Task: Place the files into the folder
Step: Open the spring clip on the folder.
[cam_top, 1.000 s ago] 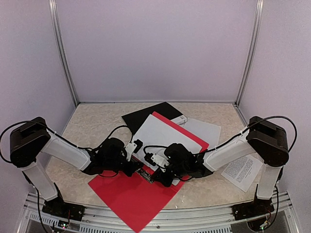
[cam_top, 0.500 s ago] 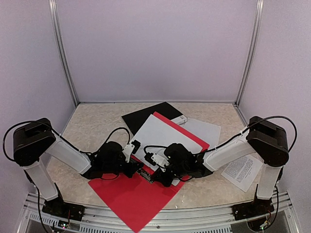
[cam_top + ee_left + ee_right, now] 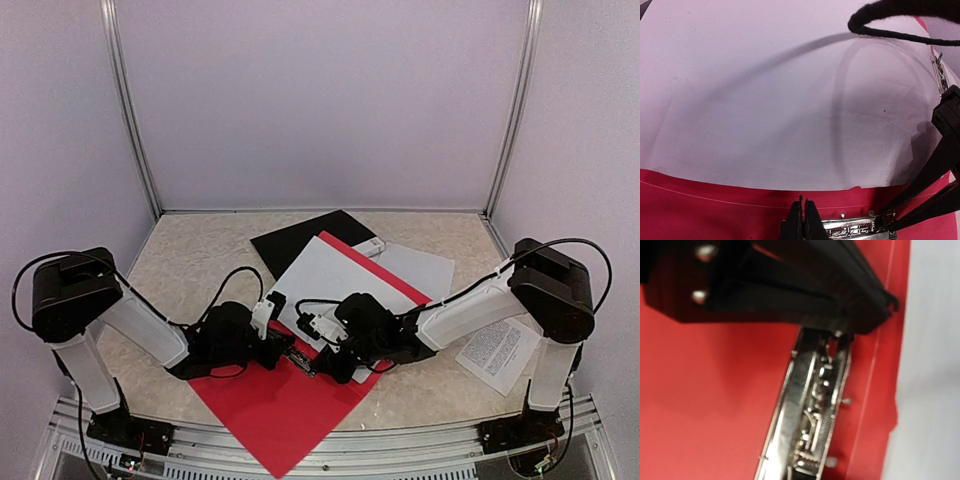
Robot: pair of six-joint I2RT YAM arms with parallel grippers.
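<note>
1. The red folder [image 3: 270, 410] lies open on the counter [image 3: 190, 260] near the arm bases. A blank white sheet [image 3: 765, 100] is spread over its far half, with its near edge just short of the metal clip [image 3: 855, 230] by the fold.
2. The left gripper [image 3: 801, 207] is closed on nothing. Its tips are set at one end of the clip, probably so that the folder is pinned down.
3. The right gripper [image 3: 840, 330] is closed on the clip's other end, seemingly so that the clamp can be worked for the sheet.
4. Other files are still outside the folder: white sheets [image 3: 425, 268] just beside its right edge, and a small printed sheet [image 3: 497, 352] farther right.
</note>
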